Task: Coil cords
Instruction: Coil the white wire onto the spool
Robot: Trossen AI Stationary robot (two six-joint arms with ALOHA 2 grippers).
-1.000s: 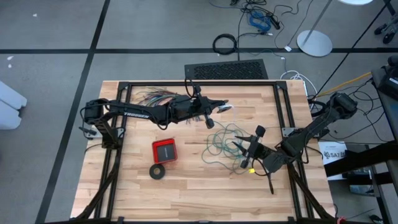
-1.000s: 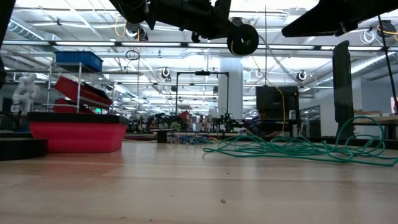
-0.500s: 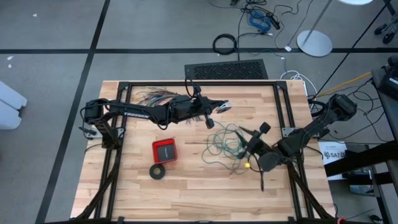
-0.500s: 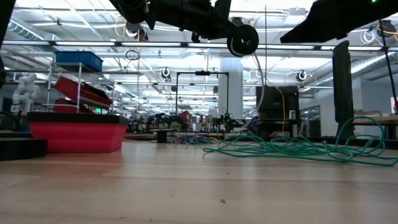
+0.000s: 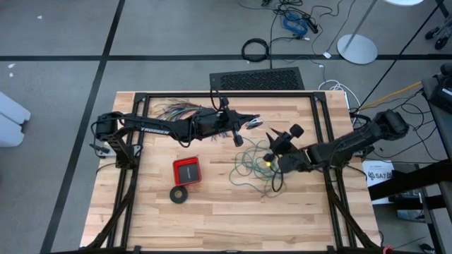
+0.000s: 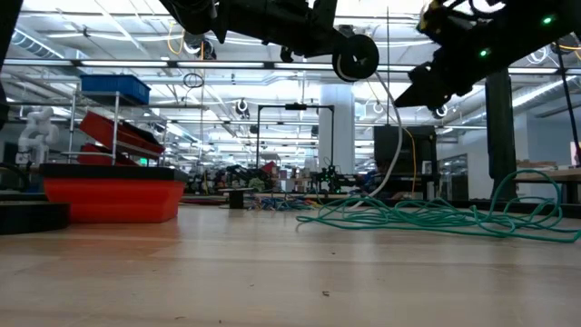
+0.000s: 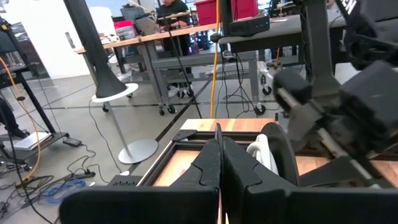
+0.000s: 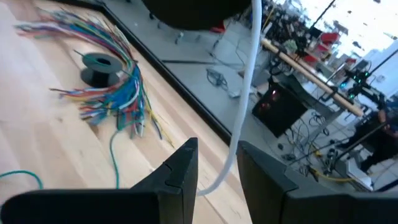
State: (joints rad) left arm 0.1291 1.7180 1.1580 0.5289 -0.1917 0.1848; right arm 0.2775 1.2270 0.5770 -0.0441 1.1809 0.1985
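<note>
Limp, light white cord (image 8: 244, 93) is hanging from pressed-together left pincer (image 5: 248, 123), running between spread right pincer (image 5: 272, 147) fingers; grab there.

Grey floor (image 5: 56, 42) crossed by dark lines; round white lamp base (image 5: 357, 48); loose coil of black cable (image 5: 256, 49). Beyond the table: workbenches (image 7: 186, 53), white pillar (image 6: 336, 136), shelving with red and blue bins (image 6: 113, 109), ceiling strip lights (image 6: 109, 36).

Surface: wooden table (image 5: 212, 204)
Centre: red box (image 5: 187, 170)
7 o'clock: black tape ring (image 5: 179, 195)
3 o'clock: teal wire (image 5: 254, 164) tangle
11 o'clock: multicoloured wire bundle (image 5: 173, 109)
</note>
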